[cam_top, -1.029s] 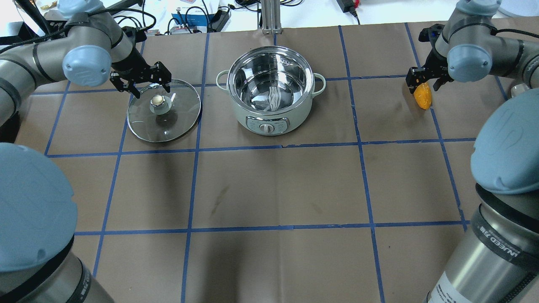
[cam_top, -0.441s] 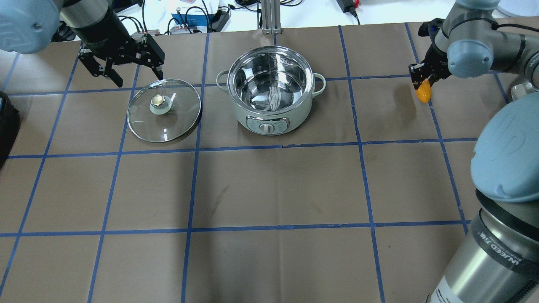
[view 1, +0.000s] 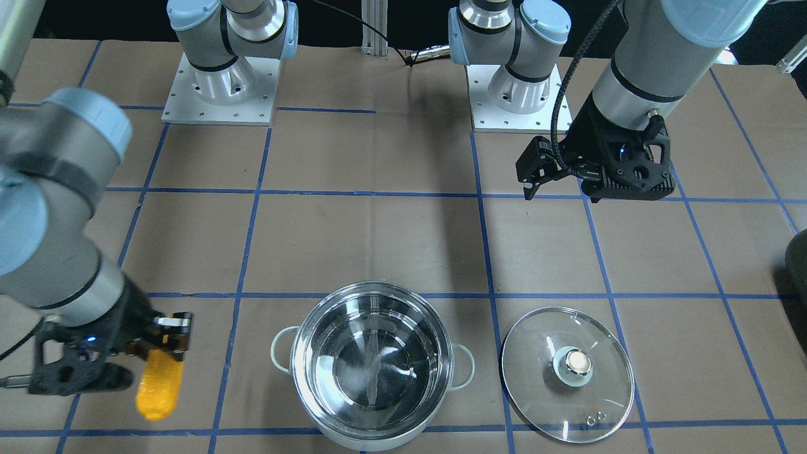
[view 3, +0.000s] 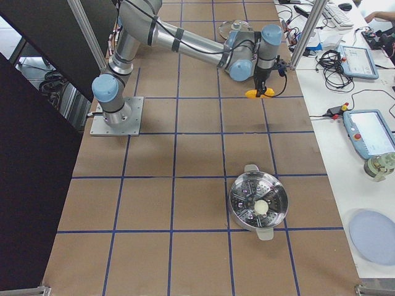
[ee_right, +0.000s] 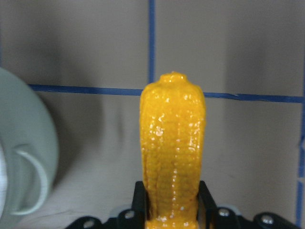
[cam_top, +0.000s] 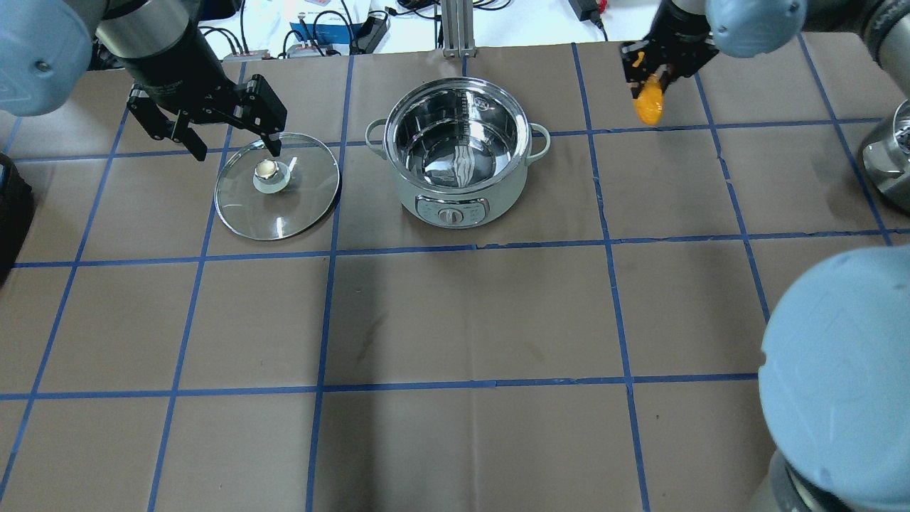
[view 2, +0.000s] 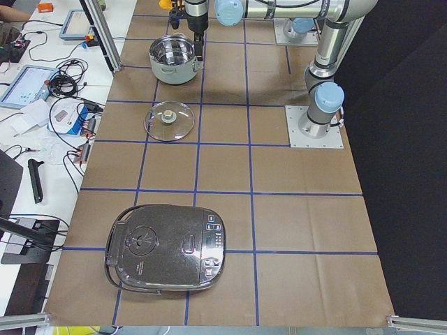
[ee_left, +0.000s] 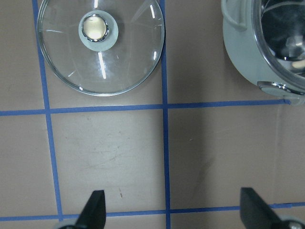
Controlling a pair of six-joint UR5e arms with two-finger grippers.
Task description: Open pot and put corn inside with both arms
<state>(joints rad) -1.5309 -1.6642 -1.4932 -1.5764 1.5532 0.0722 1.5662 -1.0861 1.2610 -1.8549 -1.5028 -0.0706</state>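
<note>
The pot [cam_top: 458,186] stands open at the table's far middle, and its inside shows only bare steel [view 1: 372,362]. Its glass lid [cam_top: 277,186] lies flat on the table to its left. My left gripper [cam_top: 234,148] is open and empty above the lid's far edge. In the left wrist view the fingertips [ee_left: 94,210] are wide apart, with the lid [ee_left: 101,43] and the pot [ee_left: 271,43] below. My right gripper [cam_top: 650,80] is shut on the corn [cam_top: 648,105], held in the air to the right of the pot. The corn [ee_right: 172,143] hangs beside the pot's handle [ee_right: 24,181].
A black rice cooker [view 2: 167,248] sits at the table's left end. A second steel steamer pot [view 3: 258,203] stands at the right end, also at the overhead view's edge [cam_top: 885,160]. Cables and devices lie beyond the far table edge [cam_top: 334,28].
My right gripper has lifted the corn and carried it left toward the pot. My left gripper has risen off the lid, still open. The lid and pot have not moved.
</note>
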